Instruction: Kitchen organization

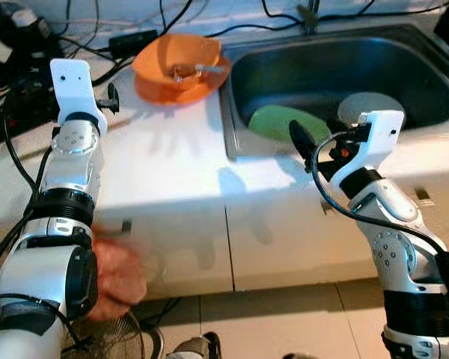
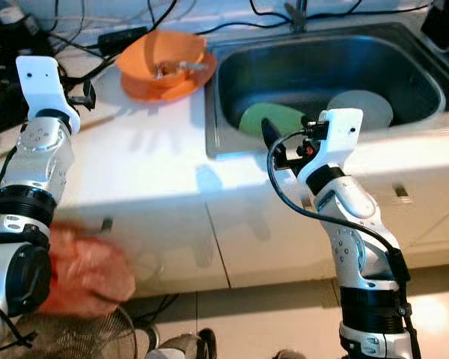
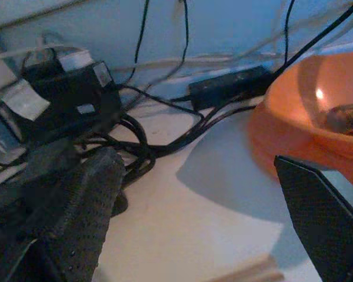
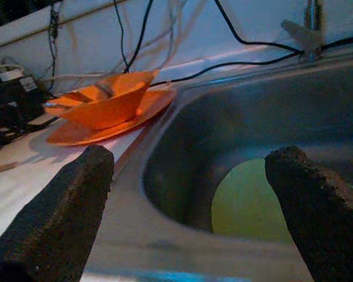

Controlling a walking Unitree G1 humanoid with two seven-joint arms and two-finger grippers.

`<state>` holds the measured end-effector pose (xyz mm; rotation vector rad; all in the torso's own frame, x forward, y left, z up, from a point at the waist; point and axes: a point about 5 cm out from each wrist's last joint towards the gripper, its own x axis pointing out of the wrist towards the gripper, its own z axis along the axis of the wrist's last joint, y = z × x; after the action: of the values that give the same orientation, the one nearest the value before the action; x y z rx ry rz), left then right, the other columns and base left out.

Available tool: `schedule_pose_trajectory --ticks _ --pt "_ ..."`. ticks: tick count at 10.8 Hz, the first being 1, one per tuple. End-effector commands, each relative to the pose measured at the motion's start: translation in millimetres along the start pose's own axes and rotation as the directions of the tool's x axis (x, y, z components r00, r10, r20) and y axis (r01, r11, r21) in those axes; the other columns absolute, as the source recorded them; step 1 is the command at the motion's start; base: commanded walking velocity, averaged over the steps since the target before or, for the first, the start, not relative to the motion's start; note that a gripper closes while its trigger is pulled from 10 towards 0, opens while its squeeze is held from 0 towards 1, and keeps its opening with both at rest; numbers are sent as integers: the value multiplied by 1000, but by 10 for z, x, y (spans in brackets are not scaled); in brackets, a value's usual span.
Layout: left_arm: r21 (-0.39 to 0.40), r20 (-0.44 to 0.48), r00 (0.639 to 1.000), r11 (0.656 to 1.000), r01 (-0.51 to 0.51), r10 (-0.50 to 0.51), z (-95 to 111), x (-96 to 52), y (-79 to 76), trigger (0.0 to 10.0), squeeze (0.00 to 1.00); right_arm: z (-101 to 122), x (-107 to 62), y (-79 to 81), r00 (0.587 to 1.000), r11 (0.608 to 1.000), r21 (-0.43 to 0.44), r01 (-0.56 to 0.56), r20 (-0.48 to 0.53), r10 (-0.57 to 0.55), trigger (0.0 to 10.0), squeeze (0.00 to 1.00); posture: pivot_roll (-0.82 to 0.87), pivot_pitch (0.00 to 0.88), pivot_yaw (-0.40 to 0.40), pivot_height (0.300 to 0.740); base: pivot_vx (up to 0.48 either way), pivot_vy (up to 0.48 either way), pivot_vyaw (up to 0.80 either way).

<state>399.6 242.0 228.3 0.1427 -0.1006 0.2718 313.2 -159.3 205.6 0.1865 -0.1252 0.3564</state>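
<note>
- Right wrist view: right gripper is held wide apart, empty, at the sink rim.
- Green plate is seen lying in the basin; judged rigid, slippery; its rim is the likely hold.
- Left gripper is spread wide beside the orange bowl, farther back on the counter.

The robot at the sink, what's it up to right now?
It stands at a white counter with both arms raised, holding nothing. The left gripper, open, hovers near an orange bowl on an orange plate. The right gripper, also open, faces the steel sink, where a green plate and a grey plate lie.
</note>
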Motion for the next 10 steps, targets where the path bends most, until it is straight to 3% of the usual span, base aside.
schedule_pose_trajectory --ticks 1,2,7,10 --pt "-18 -13 1000 1000 -21 21 -2 15 57 10000 0 25 -9 10 1000 1000 -4 1 -1 -1 10000 1000 -11 140 120 740 356 0 0" --pt "-19 -15 1000 1000 -21 21 -5 16 59 10000 0 26 -7 10 1000 1000 -4 1 -1 -1 10000 1000 -11 140 120 740 356 0 0" --pt "-23 -1 999 999 -37 37 -16 6 45 10000 0 16 -23 1 1000 1000 -1 4 -1 -4 10000 1000 -9 138 125 740 0 0 0" --pt "-12 -9 990 990 -141 141 -56 -9 177 10000 0 20 -25 -11 1000 1000 -5 -2 -7 2 10000 1000 -9 140 118 740 0 0 0"
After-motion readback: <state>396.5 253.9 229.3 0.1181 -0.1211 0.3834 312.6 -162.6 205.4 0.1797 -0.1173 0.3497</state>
